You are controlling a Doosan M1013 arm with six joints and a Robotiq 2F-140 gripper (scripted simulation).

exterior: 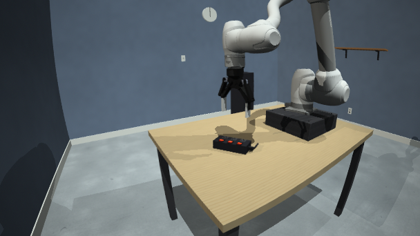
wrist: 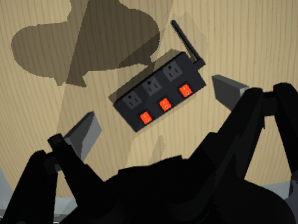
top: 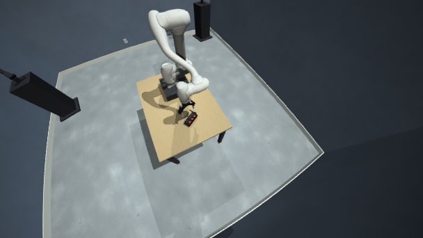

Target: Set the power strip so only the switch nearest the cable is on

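Power strip (wrist: 158, 94) lay flat and right way up on the table (exterior: 262, 172), below and slightly ahead of the gripper (exterior: 235, 108), which hung well above it with its jaws spread wide and nothing between them. In the wrist view the strip sat tilted between the two fingertips, its cable (wrist: 186, 44) leaving the far right end. Three red switches (wrist: 164, 104) ran along the edge of the strip nearer the gripper, with a row of sockets on the far edge. All three showed the same bright red, so all appeared to be in the same state; whether that state was on could not be read for certain.

Judged risks from this pose:

- The strip was light and unfixed. A fingertip pressing off-centre on a switch near the strip's edge could have tipped or slid the whole body instead of rocking the switch, leaving it skewed or overturned.
- The switches stood close together. With the jaws this wide, a descent aimed at one switch could have brought the other finger down on the table or on the strip's end.
- A wide fingertip could have caught two neighbouring switches at once, or flipped the switch nearest the cable, which was to be left on.
- A hard, fast press could have left a rocker bouncing.
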